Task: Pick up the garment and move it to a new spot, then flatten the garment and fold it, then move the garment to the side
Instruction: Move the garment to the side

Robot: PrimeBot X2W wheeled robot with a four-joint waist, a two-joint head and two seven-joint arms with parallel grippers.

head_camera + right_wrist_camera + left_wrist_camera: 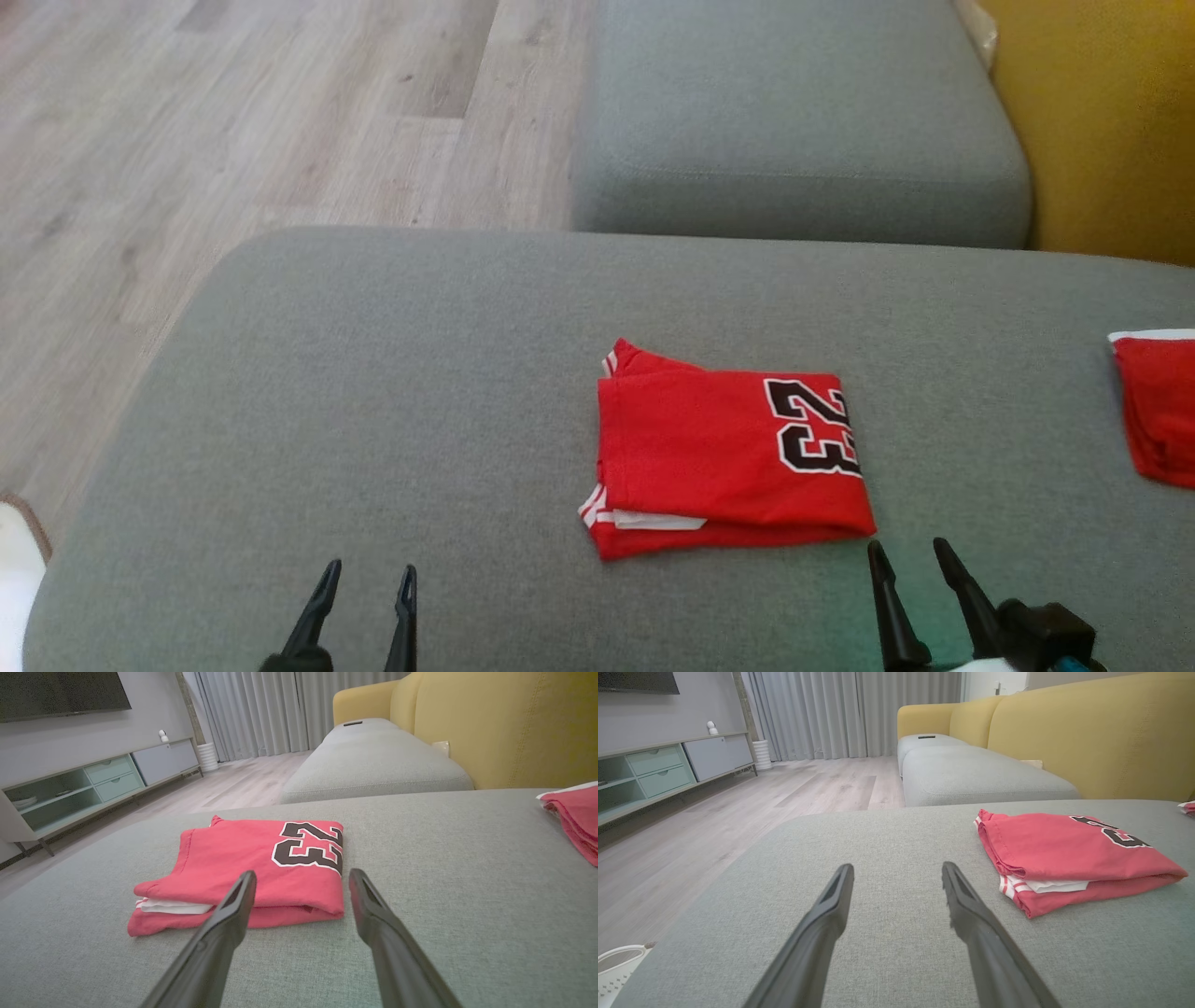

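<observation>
Red cloth catches the eye first. In the head view the garment [728,457] lies just right of centre on a broad grey cushion [373,420]. It is folded into a neat block, with a black "23" on its right part and white trim peeking out at its lower left corner. Since it is already squared up, I'd say the folding is done and the carry to the side is what's left. Another red garment [1158,411] sits at the right edge of the frame, well apart, and may mark where finished pieces go. At the bottom left the left jaws stand wide, their dark fingers [317,607] pointing up the frame over bare cushion, well left of the garment. At the bottom right the right jaws are wide too, their fingertips [887,597] near the garment's lower right corner but not touching it.

From the left wrist, the two fingers [831,914] are spread apart and held low over the cushion [878,961], nearly level with it. The garment [1064,854] lies off to the right. Wooden floor [738,812] and a yellow sofa back [1087,737] lie beyond in the upper part.

From the right wrist, the fingers [224,924] aim at the near folded edge of the garment [261,868], and the left one crosses it in the frame. The arm is held low and nearly flat, with nothing gripped. To me that pose looks ready to slide in at the fold.
</observation>
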